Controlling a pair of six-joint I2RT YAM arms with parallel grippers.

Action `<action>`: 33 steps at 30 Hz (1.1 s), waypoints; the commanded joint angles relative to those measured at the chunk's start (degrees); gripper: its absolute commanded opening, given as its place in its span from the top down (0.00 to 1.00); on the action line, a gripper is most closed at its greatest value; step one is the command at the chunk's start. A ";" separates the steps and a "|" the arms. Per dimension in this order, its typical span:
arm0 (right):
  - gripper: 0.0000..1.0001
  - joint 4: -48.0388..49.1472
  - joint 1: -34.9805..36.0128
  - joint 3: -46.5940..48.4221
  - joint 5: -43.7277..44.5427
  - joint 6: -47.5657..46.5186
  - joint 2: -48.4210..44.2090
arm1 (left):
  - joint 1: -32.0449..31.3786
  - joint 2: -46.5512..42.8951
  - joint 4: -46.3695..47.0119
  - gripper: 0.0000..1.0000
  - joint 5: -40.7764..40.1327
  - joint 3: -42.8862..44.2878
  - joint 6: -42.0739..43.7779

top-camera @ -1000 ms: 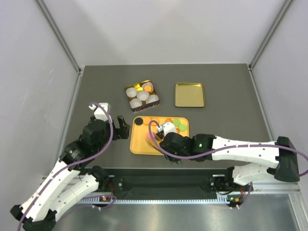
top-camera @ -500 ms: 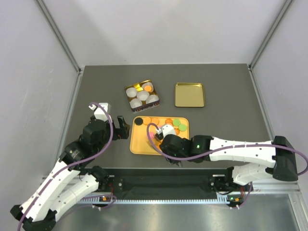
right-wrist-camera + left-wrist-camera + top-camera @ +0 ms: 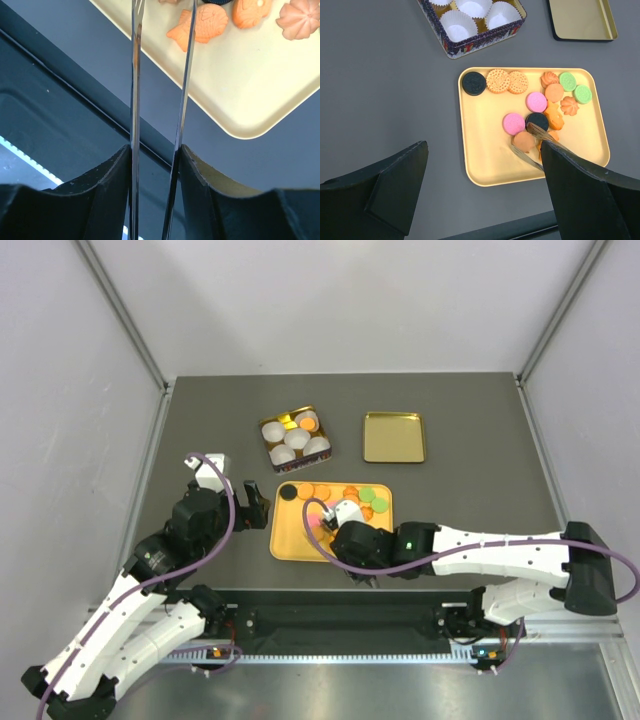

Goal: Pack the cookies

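The cookies lie on a yellow tray: orange, pink, green and black discs. My right gripper is shut on a pair of metal tongs. In the left wrist view the tongs' tips straddle a brown cookie beside a pink one. Whether the tips squeeze that cookie, I cannot tell. In the top view the right gripper is over the tray's near edge. My left gripper stands open and holds nothing, just left of the tray.
A square tin with white paper cups, one holding an orange cookie, stands behind the tray. Its gold lid lies to the right of it. The table's near edge and a black rail run close below the tray.
My right arm has sunk a little lower over the tray, carrying the tongs with it. The left arm has not moved.
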 commanded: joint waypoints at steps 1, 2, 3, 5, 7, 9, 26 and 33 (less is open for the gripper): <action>0.58 0.11 0.77 2.11 2.34 0.38 0.95 | -0.16 -0.36 0.53 0.01 -0.13 0.08 0.12; 0.59 0.11 0.59 2.11 2.34 0.29 1.04 | -0.16 -0.36 0.53 0.01 -0.13 0.08 0.12; 0.59 0.11 0.50 2.11 2.17 0.29 1.04 | -0.16 -0.36 0.53 0.01 -0.13 0.08 0.12; 0.60 0.11 0.24 2.11 1.99 0.21 0.95 | -0.16 -0.36 0.62 0.01 -0.13 0.08 0.12; 0.62 0.19 0.07 2.20 1.81 0.12 0.87 | -0.07 -0.36 0.62 0.01 -0.13 0.08 0.12; 0.64 0.19 -0.02 2.20 1.81 0.03 0.69 | -0.07 -0.27 0.53 0.01 -0.13 0.08 0.12; 0.70 -1.92 -5.21 7.20 0.24 -3.04 -4.67 | -0.16 -0.36 0.53 0.01 -0.30 0.08 0.12; 0.70 -1.13 -12.14 12.74 -2.31 -7.69 -3.01 | -0.16 -0.36 0.53 0.01 -0.48 0.08 0.12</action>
